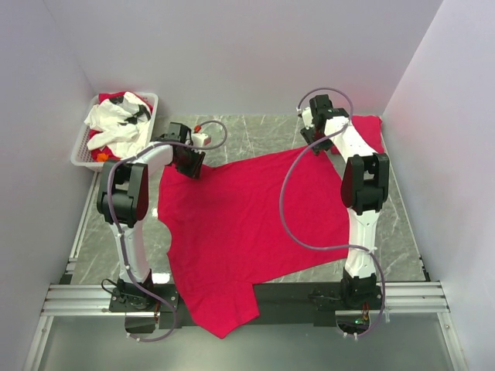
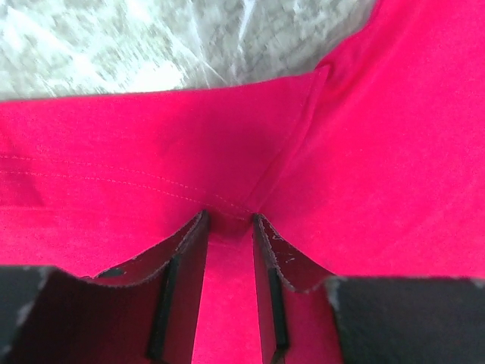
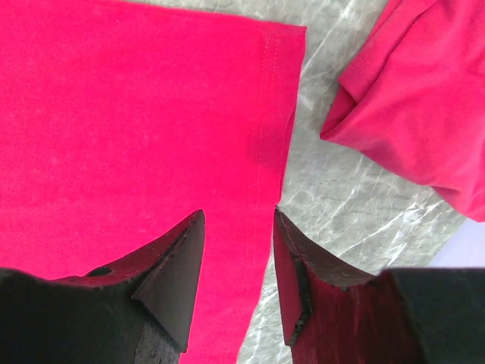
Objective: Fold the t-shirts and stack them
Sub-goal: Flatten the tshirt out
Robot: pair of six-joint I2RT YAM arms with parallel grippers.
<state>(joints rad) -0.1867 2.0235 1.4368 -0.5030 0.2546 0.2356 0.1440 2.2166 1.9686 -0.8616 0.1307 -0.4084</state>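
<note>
1. On the grey stone table point(image 1: 255, 127), a red t-shirt point(image 1: 240, 224) lies spread out flat between the two arms. One end reaches past the near edge.
2. The left claw point(image 2: 229, 220) is at the shirt's far left corner and has its part-open fingers around a fold of its cloth.
3. The right claw point(image 3: 239, 216) is over the shirt's far right hem. Its fingers are apart and hold nothing.
4. An other red t-shirt point(image 1: 373, 130) lies in the far right corner, just beside the first.
5. A white basket point(image 1: 81, 151) with white cloth point(image 1: 116, 124) stands far left.
</note>
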